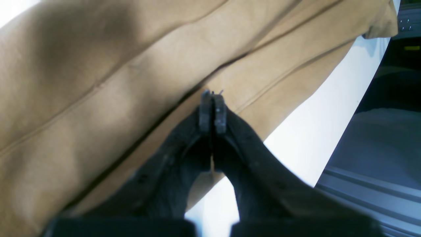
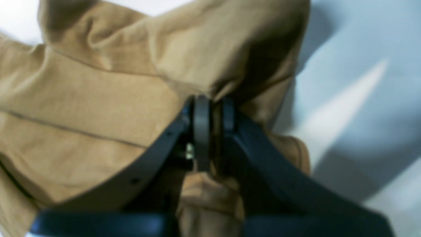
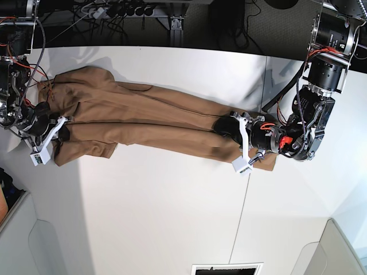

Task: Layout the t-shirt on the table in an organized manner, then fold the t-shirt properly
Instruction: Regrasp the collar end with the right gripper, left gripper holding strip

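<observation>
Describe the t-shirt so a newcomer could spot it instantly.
Start at the white table. Across its far half lies a long tan-brown strip stretched between the two arms: the t-shirt. It is the only cloth there, plain and unprinted.

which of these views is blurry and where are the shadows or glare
Right wrist view: soft all over, the shirt and right hand blurred, with broad grey shadows on the table. Left wrist view: sharper, though the table is blown out white and a dark shadow crosses the shirt. Base view: crisp and evenly lit.
</observation>
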